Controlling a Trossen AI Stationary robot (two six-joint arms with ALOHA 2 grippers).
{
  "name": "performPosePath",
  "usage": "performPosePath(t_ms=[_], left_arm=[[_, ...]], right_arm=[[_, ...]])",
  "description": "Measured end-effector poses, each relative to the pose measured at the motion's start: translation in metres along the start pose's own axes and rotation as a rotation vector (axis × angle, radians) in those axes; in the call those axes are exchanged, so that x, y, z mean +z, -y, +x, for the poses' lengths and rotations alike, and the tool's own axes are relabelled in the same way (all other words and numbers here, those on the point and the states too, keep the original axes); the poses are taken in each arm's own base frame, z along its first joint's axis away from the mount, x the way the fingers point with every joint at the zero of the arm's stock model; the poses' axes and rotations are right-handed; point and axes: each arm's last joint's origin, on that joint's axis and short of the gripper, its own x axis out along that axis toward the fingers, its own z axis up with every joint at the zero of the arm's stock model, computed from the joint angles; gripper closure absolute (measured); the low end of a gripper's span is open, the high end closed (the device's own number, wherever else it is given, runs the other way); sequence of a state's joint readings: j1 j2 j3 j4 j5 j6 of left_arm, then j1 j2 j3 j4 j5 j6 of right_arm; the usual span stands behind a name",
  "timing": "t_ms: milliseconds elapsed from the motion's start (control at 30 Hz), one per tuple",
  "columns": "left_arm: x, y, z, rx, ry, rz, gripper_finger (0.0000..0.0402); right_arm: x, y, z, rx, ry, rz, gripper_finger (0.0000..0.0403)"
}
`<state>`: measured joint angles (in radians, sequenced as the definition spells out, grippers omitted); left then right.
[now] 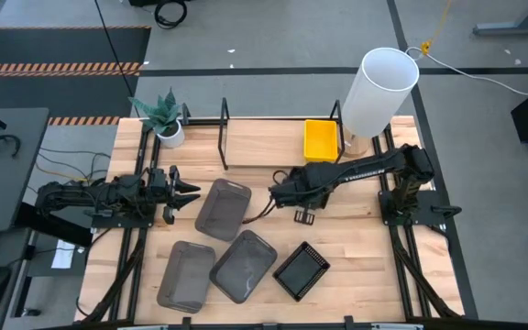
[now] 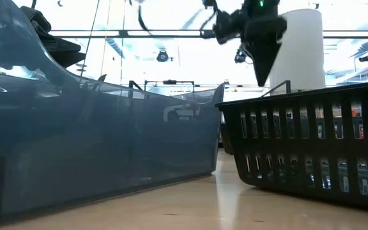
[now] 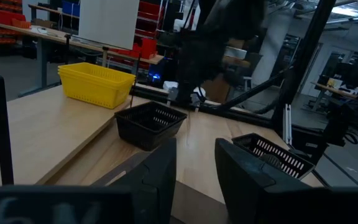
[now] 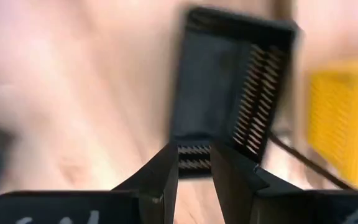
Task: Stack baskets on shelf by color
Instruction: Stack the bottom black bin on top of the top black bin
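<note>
A black perforated basket [image 4: 229, 87] sits by the shelf's [image 1: 264, 147] near edge, close to the yellow basket [image 1: 322, 139], which stands on the shelf plank. I cannot tell whether the black basket is wholly on the plank. My right gripper [image 4: 194, 165] hangs just above this black basket [image 3: 151, 124], pointing down, fingers slightly apart and holding nothing. In the high view my right arm hides it. A second black basket [image 1: 301, 270] and three grey baskets [image 1: 223, 208] [image 1: 243, 266] [image 1: 186, 275] lie on the table. My left gripper [image 1: 189, 192] waits open at the table's left.
A tall white cylinder [image 1: 379, 92] stands at the shelf's right end, behind the yellow basket. A potted plant [image 1: 168, 124] sits at the back left corner. The shelf's thin black uprights [image 1: 225, 115] rise at its ends. The shelf plank left of the yellow basket is bare.
</note>
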<state>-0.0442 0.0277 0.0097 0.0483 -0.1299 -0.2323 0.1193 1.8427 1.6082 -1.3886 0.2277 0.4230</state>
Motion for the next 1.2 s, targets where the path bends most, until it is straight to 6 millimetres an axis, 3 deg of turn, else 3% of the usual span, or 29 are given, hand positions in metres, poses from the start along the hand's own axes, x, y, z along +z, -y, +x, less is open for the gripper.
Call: performPosePath(t_ms=[200,433,733,967,1200], left_arm=[[0.0,0.0,0.0,0.0,0.0,0.0,0.0285],[0.0,0.0,0.0,0.0,0.0,0.0,0.0285],[0.0,0.0,0.0,0.0,0.0,0.0,0.0285],[0.0,0.0,0.0,0.0,0.0,0.0,0.0285],[0.0,0.0,0.0,-0.001,0.0,0.0,0.0285]], right_arm=[[0.005,-0.03,-0.01,0.161,0.148,-0.216,0.0302],[-0.003,-0.066,-0.022,0.343,0.213,-0.219,0.0302],[-0.019,-0.09,-0.045,0.388,0.249,-0.33,0.0302],[-0.034,-0.117,-0.032,0.311,0.333,-0.444,0.0301],[-0.04,-0.124,-0.016,0.333,0.291,-0.352,0.0292]])
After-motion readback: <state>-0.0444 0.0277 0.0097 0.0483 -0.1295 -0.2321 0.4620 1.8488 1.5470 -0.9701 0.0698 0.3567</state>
